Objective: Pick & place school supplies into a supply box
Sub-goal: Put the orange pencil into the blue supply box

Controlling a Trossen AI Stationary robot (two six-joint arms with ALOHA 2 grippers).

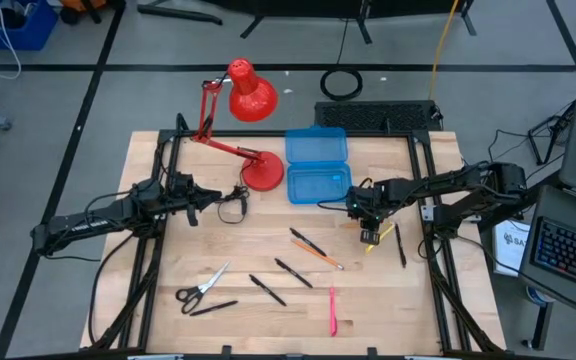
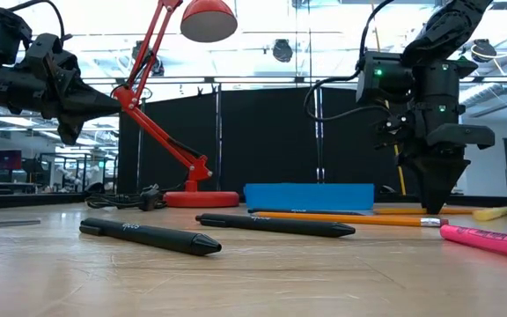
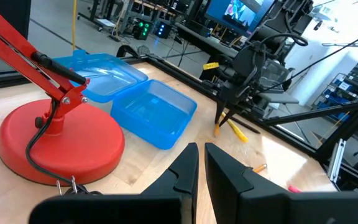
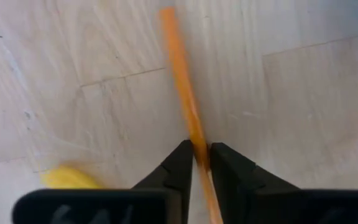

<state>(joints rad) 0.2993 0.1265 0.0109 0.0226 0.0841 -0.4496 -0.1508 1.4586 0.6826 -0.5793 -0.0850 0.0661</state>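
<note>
Broadly, the wooden desk (image 1: 438, 300) fills the middle of the high view, with the left arm reaching in from the left edge and the right arm from the right edge. A red lamp (image 1: 251, 95) stands at upper centre, its round base just left of the blue box (image 1: 318, 183). The box lies open at upper centre, its lid folded back toward the top of the frame, and nothing shows inside it. The left gripper (image 1: 216, 197) hangs left of the lamp base, above the desk, its fingers (image 3: 185, 171) clenched on nothing. The right gripper (image 1: 369, 238) points down at the desk just below the box's lower right corner. Its fingers (image 4: 179, 163) are pinched on a thin orange stick (image 4: 180, 81) that lies on the wood, with the yellow marker (image 4: 67, 178) just beside it. Scissors (image 1: 201, 287) lie at lower left. Black pens (image 1: 293, 272) are scattered across the lower middle, and one more black pen (image 1: 400, 245) lies right of the right gripper. An orange pencil (image 1: 320, 256) lies slanted at centre, touching a black pen. The pink pen (image 1: 332, 312) lies lowest, near the bottom edge.
</note>
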